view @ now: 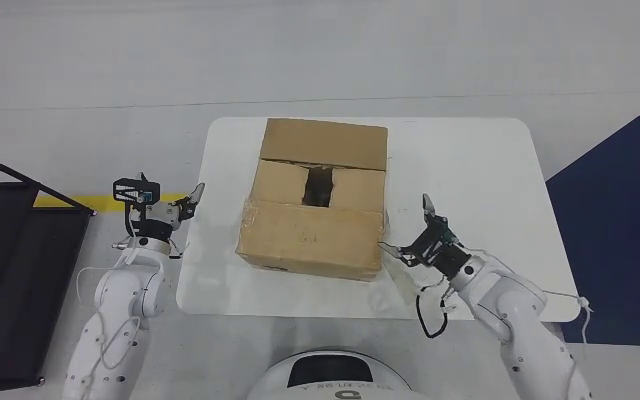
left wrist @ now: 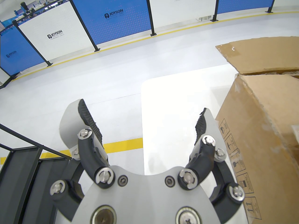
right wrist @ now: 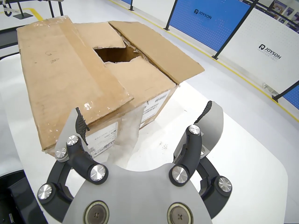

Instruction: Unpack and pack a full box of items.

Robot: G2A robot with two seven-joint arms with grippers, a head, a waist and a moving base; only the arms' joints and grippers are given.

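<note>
**Cardboard box** (view: 312, 215): one, brown, on the white desk (view: 470, 170), left of the desk's middle. The near and side flaps are folded in but not sealed, with a dark gap (view: 319, 185) between them. The far flap is folded open outward. Loose clear tape (right wrist: 130, 129) hangs at the near right corner.

**Right gripper** (view: 408, 228): above the desk, just beside that corner. Fingers (right wrist: 80, 122) spread wide, holding nothing.

**Left gripper** (view: 175, 200): off the desk's left edge, near the box's left side but apart from it. Fingers spread wide, empty.

**Black rack** (view: 30, 270): on the floor, far left.
</note>
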